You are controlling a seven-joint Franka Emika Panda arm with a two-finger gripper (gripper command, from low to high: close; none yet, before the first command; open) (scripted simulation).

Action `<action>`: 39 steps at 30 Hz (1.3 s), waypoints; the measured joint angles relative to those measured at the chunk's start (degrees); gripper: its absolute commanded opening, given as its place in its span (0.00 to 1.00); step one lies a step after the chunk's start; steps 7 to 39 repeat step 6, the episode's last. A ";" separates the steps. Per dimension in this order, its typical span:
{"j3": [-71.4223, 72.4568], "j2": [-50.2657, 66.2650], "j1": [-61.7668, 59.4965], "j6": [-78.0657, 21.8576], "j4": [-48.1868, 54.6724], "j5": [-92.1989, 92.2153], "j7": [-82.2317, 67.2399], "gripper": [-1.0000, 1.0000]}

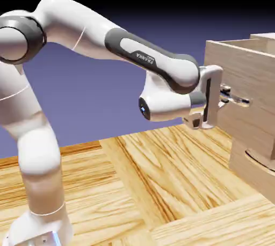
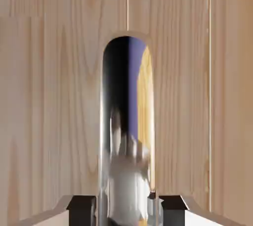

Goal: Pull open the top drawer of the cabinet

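A: From the exterior view, where's the drawer?
B: The drawer [image 1: 241,70] is at the exterior view's right, its front jutting beyond the lower front [image 1: 252,172], so I'd call it partly open.
A: How should the pull go?
B: Straight back toward the robot, level and steady, square to the front. Twisting or lifting could make the drawer bind or the grip slip along the metal.
A: And where is it from the gripper [image 1: 224,97]?
B: Directly ahead: the handle [image 1: 239,99] is at the fingertips, the front just beyond.
A: What does the hand view add?
B: The handle runs up the middle, its lower end between the dark fingertips [image 2: 81,211]. They're closed in on it, so the gripper has hold of the handle. Pale wood lies behind.
A: Then pull smoothly, without loosening.
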 measured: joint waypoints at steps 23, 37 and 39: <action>-0.46 -6.97 -0.45 1.34 -5.67 -1.51 0.17 1.00; -0.46 -6.97 -0.45 1.34 -5.67 -1.51 0.17 1.00; -0.46 -6.97 -0.45 1.34 -5.67 -1.51 0.17 1.00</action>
